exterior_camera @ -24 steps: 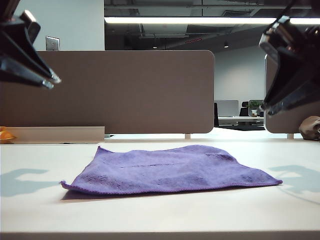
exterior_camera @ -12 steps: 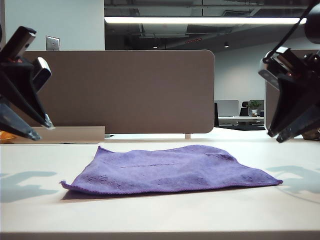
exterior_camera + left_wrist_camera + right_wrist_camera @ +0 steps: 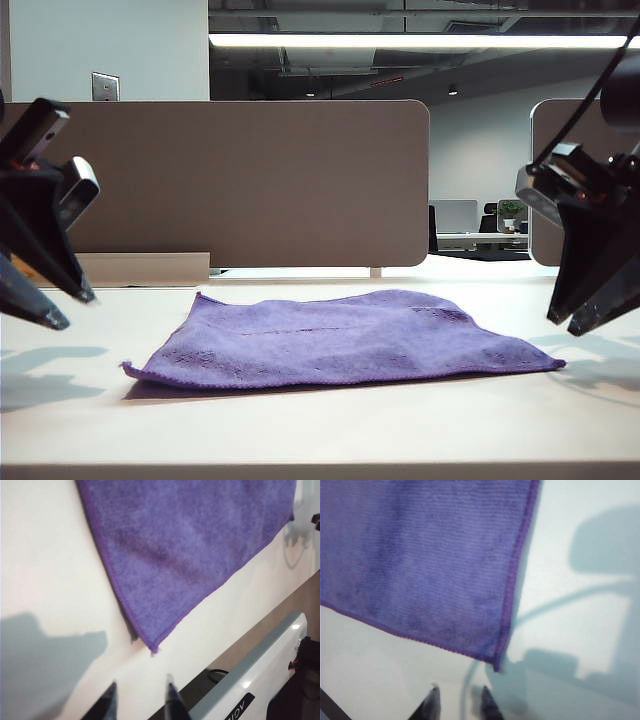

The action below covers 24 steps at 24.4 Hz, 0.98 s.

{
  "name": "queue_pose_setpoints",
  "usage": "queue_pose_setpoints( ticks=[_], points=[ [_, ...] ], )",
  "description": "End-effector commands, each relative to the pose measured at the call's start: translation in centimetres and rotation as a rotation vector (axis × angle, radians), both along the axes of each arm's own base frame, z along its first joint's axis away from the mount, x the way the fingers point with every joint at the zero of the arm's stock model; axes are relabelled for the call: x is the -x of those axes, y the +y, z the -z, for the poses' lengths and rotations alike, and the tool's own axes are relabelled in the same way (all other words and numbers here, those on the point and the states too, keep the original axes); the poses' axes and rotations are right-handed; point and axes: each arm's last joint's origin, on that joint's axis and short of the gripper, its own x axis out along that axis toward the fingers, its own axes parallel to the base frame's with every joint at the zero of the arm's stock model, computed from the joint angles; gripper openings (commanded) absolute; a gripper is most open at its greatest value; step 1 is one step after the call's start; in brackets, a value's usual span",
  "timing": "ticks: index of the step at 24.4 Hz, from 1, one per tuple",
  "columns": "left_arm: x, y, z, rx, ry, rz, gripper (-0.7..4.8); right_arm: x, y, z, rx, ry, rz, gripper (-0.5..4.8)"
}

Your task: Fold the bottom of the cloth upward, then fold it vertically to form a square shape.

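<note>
Two grippers hang above a pale tabletop [image 3: 320,430], one at each side of the cloth [image 3: 335,340]. Left gripper [image 3: 62,305]: off the cloth's left corner, clear of the surface, jaws partly open with nothing between them; its shadow falls on the table beside the cloth. Cloth: purple, fuzzy, stitched hem, lying flat and unfolded at mid-table, slightly rumpled along its far edge. Behind the cloth, a brown partition panel [image 3: 250,185] with rounded corner; beyond it a dim office with a long ceiling light strip [image 3: 400,41] and a desk monitor [image 3: 455,215]. Right gripper [image 3: 585,322]: off the cloth's right corner, above the table, jaws parted narrowly, empty.
</note>
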Motion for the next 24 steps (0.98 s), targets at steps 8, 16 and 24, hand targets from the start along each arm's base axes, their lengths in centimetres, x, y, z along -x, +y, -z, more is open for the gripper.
queue_pose_setpoints(
  ticks=[8, 16, 24],
  points=[
    [-0.5, -1.2, 0.3, 0.022, -0.035, 0.026, 1.23, -0.5, 0.1, 0.5, 0.0, -0.014, -0.005, 1.09],
    [-1.0, -2.8, 1.5, 0.006, -0.012, 0.056, 1.23, -0.9, 0.1, 1.3, 0.001, -0.002, -0.005, 1.09],
    [-1.3, -2.9, 2.5, -0.023, 0.034, 0.034, 1.23, -1.2, 0.2, 1.6, 0.0, -0.009, -0.005, 1.09]
  ],
)
